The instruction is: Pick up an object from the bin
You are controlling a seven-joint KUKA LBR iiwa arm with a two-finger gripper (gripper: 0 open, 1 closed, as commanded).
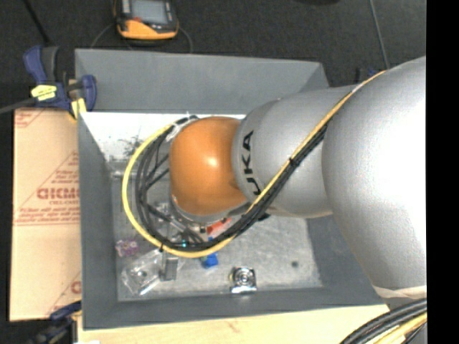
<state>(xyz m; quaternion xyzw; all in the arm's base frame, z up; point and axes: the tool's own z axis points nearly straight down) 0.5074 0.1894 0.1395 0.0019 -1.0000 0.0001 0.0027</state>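
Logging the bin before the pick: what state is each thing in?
arm: extends down into the bin, wrist over its left half.
blue piece: loose on the floor, just outside the wrist.
shiny metal piece: loose by the lower wall, alone.
clear plastic piece: lying in the lower-left corner.
purple piece: loose by the left wall.

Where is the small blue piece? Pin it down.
The small blue piece lies on the floor of the bin toward the view's bottom edge, between a grey block on its left and a shiny metal square on its lower right.
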